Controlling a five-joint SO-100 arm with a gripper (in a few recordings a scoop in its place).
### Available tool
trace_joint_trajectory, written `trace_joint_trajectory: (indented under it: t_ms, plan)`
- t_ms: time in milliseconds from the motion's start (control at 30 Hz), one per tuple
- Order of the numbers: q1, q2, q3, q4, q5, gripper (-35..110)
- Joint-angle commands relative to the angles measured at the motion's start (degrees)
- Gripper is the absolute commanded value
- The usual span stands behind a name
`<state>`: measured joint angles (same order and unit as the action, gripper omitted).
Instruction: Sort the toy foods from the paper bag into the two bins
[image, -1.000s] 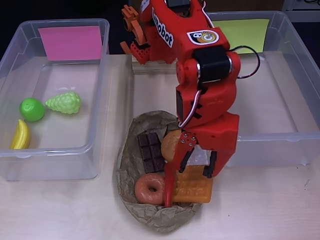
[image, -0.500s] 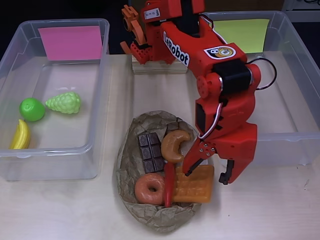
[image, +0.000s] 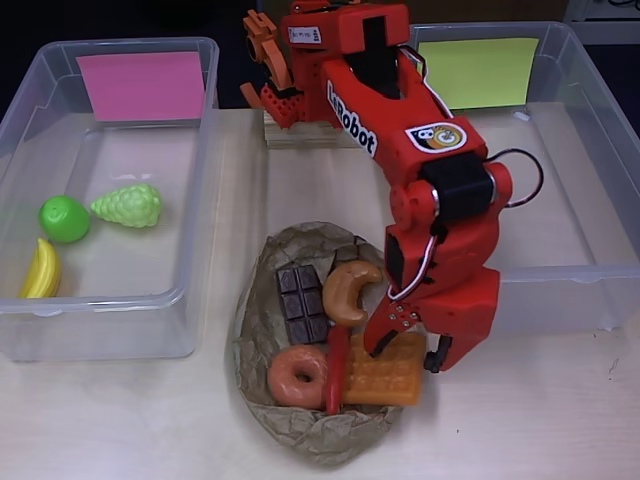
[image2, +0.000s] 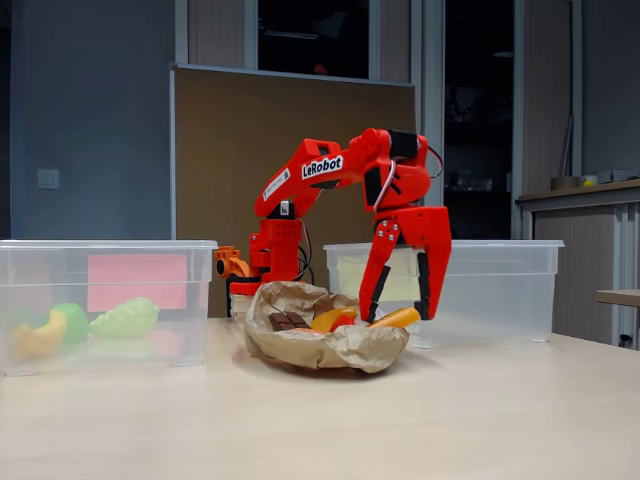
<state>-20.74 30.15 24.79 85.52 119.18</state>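
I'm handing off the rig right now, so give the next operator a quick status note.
Pincer: open, holding nothing, hanging over the waffle at the right side of the paper bag.
On the bag: chocolate bar, croissant, donut, red chili, waffle.
Pink-label bin: green apple, grapes, banana.
Yellow-green-label bin: no toys seen inside.
Done: three pieces sorted. Left: the five on the bag.

Red arm (image: 440, 250), brown bag (image: 255, 340), orange waffle (image: 385, 375).
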Motion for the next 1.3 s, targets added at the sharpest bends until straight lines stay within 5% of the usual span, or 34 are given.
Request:
trace_joint_trajectory:
  t_ms: [0,167,1033,1267]
  plan:
    - [0.79,1.23,-1.67,1.49,-0.35,22]
    - [1.58,0.79,-2.64,3.52,-0.26,0]
    - [4.48,14.68,-2.29,16.88,-8.96,0]
    - [4.04,31.2,13.45,17.23,-9.58,0]
